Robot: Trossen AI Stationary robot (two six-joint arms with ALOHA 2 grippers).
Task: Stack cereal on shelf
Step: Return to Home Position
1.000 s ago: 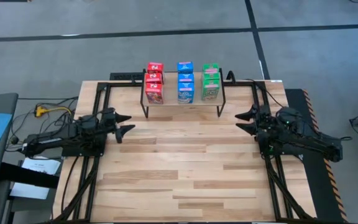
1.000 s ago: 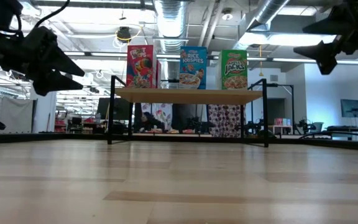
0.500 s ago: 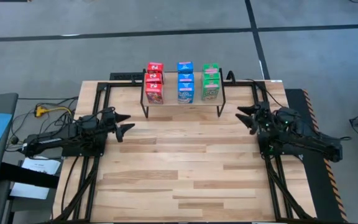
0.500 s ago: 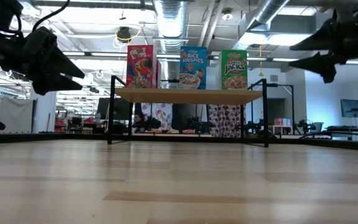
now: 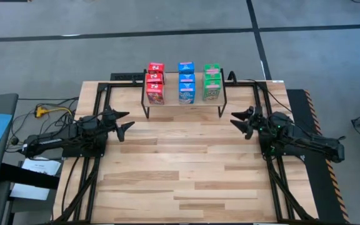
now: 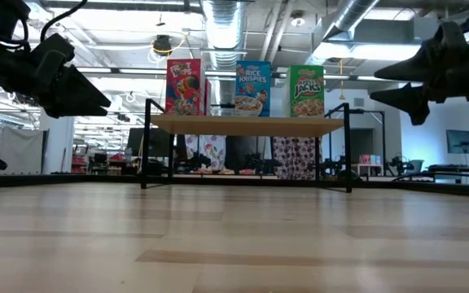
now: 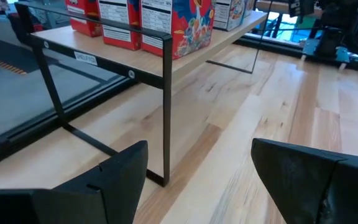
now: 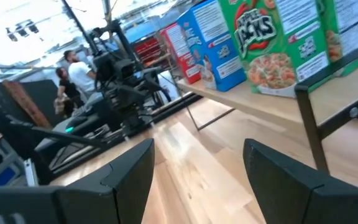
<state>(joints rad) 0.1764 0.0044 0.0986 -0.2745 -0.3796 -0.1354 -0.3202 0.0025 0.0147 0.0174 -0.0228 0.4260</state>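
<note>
From above, the left gripper point(image 5: 125, 120) and right gripper point(image 5: 239, 117) hover over the pale slatted wooden desk point(image 5: 180, 169), each near a front corner of the low light-wood shelf on black wire legs point(image 5: 172, 100), fingers spread and empty; homing well likely means drawing each arm back along its own side, clear of those legs. The shelf stands at the desk's far edge with 9 boxes in 3 columns of 3: red cardboard cereal boxes point(image 5: 155, 81), blue cardboard cereal boxes point(image 5: 186, 81), green cardboard cereal boxes point(image 5: 212, 81).

At desk height, the front box of each colour stands upright on the board, small gaps between them; the left gripper point(image 6: 96, 98) and right gripper point(image 6: 377, 84) hang in the air outside the legs, touching nothing.

The left wrist view shows its fingers point(image 7: 120, 168) wide apart with nothing between; a black leg stands close ahead, so a sideways swing risks clipping it.

The right wrist view shows parted, empty fingers point(image 8: 278, 162); the front green box sits at the shelf's near corner, so the arm should retreat before turning.
</note>
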